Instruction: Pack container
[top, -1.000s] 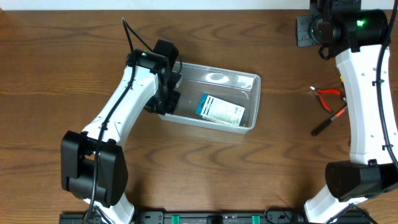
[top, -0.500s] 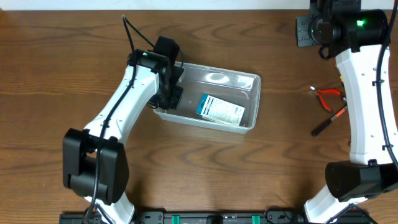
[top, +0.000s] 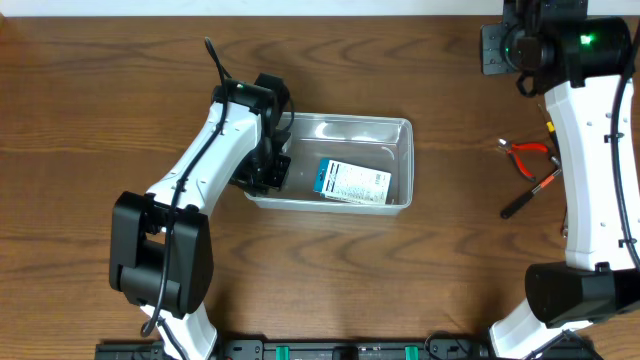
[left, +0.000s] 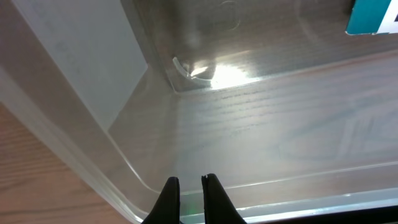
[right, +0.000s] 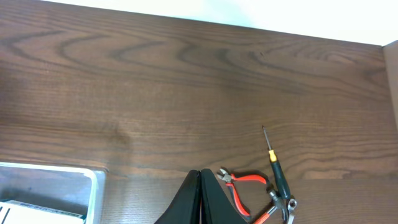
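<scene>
Fingers (left: 169, 198) of the left gripper (left: 189, 190) are seen drawn to a narrow slit and pinched on the rim of the container (top: 350, 120), at its left end near the front corner. The container, a clear plastic bin with rounded corners, is set on the wooden table (top: 100, 90). Its long sides run left to right, turned slightly out of square with the table edge. A blue-and-white box (top: 350, 183) is laid flat on the container's floor, toward the front wall and right of centre. From the left wrist camera the inside of the bin is viewed from above, with a bright glare on the floor at one rounded corner.

The right gripper (right: 200, 186) is held well to the right of the container and beyond its far side, above bare table. Its fingers are pressed together with nothing between them.

Red-handled pliers (top: 530, 152) are found on the table well to the right of the container. A dark-handled tool (top: 522, 199) lies just in front of them. In the right wrist view a screwdriver (right: 277, 177) with a thin shaft is seen beside the pliers, on the side away from the container.
</scene>
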